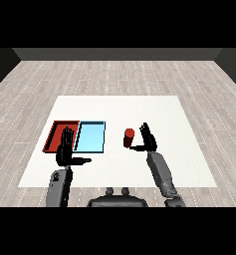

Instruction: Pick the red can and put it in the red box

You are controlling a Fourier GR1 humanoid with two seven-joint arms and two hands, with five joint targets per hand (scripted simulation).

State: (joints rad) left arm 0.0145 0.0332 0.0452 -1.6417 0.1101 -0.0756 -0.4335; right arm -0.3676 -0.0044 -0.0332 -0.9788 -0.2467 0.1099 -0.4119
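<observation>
We see the red can [129,137] standing upright on the white table [154,112]. It sits a little right of the table's middle. No hand is holding it.

Our right hand [147,141] is just beside the can, at about four o'clock from it. The fingers point straight up and away from us. The thumb sticks out to the left, low down near the bottom of the can. We cannot tell if the thumb touches the can. The hand is spread wide and has hold of nothing. Its grey forearm [162,174] runs down toward five o'clock, to the lower right corner.

At nine o'clock from the can lies the light blue tray [91,137]. It is flat on the table, near the can but apart from it. Right next to it, farther toward nine o'clock, lies the red tray [58,130]. The two trays are side by side and their edges meet.

Our left hand [65,150] is over the near part of the red tray, close to where the two trays meet. Its fingers are straight and point away from us. Its thumb sticks out to the right, toward three o'clock, below the blue tray. This hand is spread out too and holds nothing. Its forearm [59,185] comes up from the lower left.

The can is well apart from the red tray, with the blue tray between them.
</observation>
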